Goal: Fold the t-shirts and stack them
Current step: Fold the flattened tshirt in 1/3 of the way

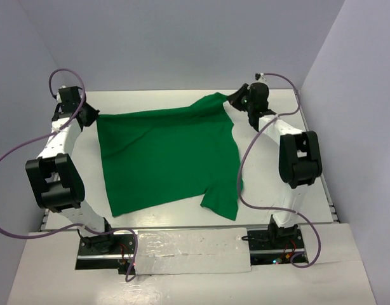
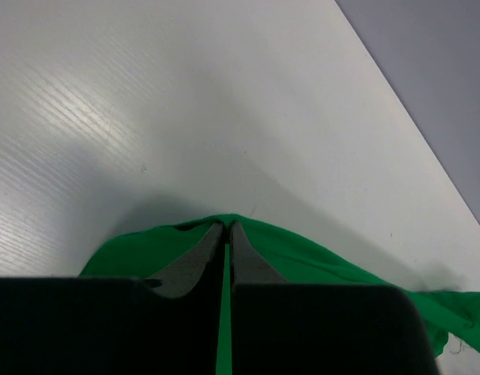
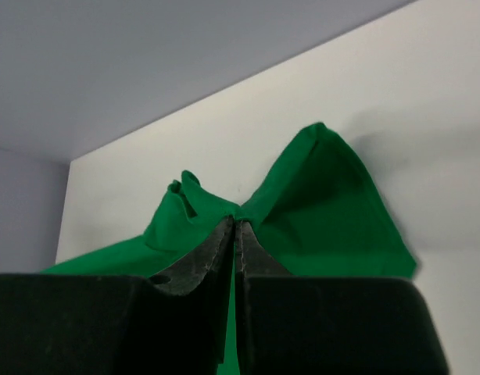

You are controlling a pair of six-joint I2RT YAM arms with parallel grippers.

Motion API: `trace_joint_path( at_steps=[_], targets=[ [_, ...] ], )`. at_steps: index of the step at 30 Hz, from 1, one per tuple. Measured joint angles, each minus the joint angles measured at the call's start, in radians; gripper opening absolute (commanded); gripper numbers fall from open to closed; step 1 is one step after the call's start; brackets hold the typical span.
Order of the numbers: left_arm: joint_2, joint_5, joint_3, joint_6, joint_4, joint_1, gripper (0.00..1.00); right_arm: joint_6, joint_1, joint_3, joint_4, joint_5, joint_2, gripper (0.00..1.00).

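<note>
A plain bright-green t-shirt (image 1: 166, 159) lies spread across the middle of the white table (image 1: 182, 101), one sleeve hanging toward the near edge at the lower right. My left gripper (image 1: 93, 116) is shut on the shirt's far left corner; in the left wrist view the cloth (image 2: 326, 262) bulges around the closed gripper (image 2: 226, 225). My right gripper (image 1: 235, 98) is shut on the shirt's far right corner and lifts it into a peak. In the right wrist view the cloth (image 3: 318, 203) fans out from the closed gripper (image 3: 234, 223). No neck tag shows.
Grey walls enclose the table at the back and both sides, close behind both grippers. A white padded strip (image 1: 192, 251) lies between the arm bases at the near edge. Purple cables (image 1: 242, 171) loop off both arms.
</note>
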Motion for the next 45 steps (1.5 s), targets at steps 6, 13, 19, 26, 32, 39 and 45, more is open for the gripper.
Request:
trace_joint_path(
  at_steps=[6, 13, 19, 26, 32, 39, 45],
  targets=[
    [0.0, -0.006, -0.021, 0.001, 0.0, 0.003, 0.1, -0.014, 0.0, -0.186, 0.022, 0.0, -0.195, 0.09],
    [-0.007, -0.009, -0.088, -0.007, 0.004, 0.004, 0.1, -0.04, 0.0, -0.384, 0.055, -0.015, -0.365, 0.09],
    [-0.095, -0.023, -0.221, -0.026, -0.011, 0.004, 0.11, -0.06, 0.001, -0.604, 0.016, -0.026, -0.514, 0.09],
    [-0.283, -0.07, -0.377, -0.106, -0.089, 0.007, 0.76, -0.051, 0.034, -0.819, -0.065, -0.027, -0.713, 0.65],
    [-0.424, -0.15, -0.519, -0.153, -0.254, 0.01, 0.88, -0.056, 0.05, -0.849, -0.202, 0.05, -0.857, 0.64],
    [-0.423, -0.143, -0.451, -0.169, -0.252, 0.01, 0.74, -0.091, 0.05, -0.617, -0.301, 0.066, -0.732, 0.66],
    [-0.141, -0.115, -0.248, -0.171, -0.211, 0.01, 0.76, -0.119, 0.047, -0.321, -0.398, 0.06, -0.442, 0.74]
  ],
)
